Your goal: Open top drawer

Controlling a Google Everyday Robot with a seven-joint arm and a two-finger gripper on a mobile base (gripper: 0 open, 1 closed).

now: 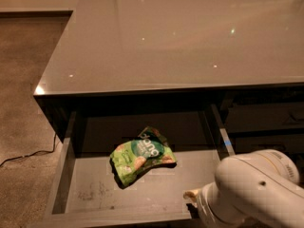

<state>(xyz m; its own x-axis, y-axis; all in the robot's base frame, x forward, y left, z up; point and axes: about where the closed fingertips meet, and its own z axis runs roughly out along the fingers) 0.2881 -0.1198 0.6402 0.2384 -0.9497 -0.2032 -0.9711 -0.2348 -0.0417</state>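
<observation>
Counter [166, 42] w/ glossy grey top fills upper frame; brown floor [23, 80] to its left. Top drawer [95, 196] below counter edge stands wide open, scuffed grey inside showing. White robot arm [259, 189] at bottom right, over drawer's front right corner. Green snack bag [141, 156] lies crumpled approx mid-drawer. Claw [191, 197] at drawer's front rim, mostly hidden by arm; can't tell if clenched or released. Thin cable [26, 156] on floor, left.
</observation>
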